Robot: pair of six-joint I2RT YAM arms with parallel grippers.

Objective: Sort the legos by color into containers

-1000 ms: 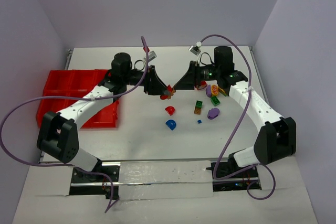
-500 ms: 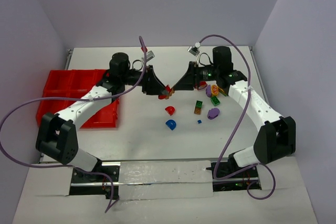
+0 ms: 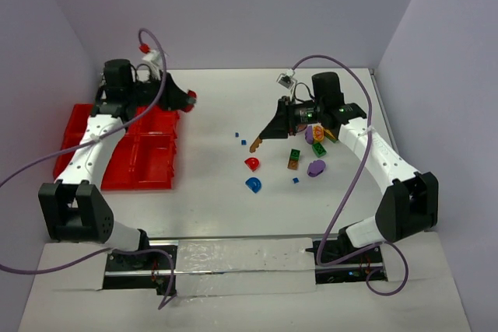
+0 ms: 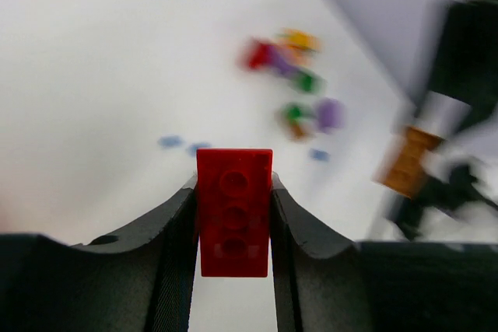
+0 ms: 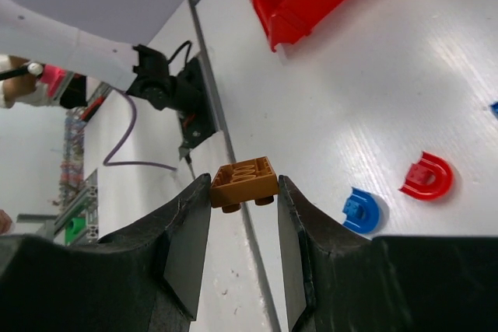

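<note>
Studs show only in the wrist views. The left gripper (image 4: 233,184) clamps a glossy red studded brick (image 4: 233,227), just beside the far corner of the red bins (image 3: 117,153). The right gripper (image 5: 243,193) pinches a flat orange brick (image 5: 244,179) above the white table (image 3: 210,207), near a rounded red arch (image 5: 426,176) and a blue arch (image 5: 364,211).

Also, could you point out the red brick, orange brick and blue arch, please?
red brick (image 4: 233,211), left wrist view, middle stud.
orange brick (image 5: 244,183), right wrist view, its middle.
blue arch (image 5: 374,208), right wrist view, curved band.
</note>
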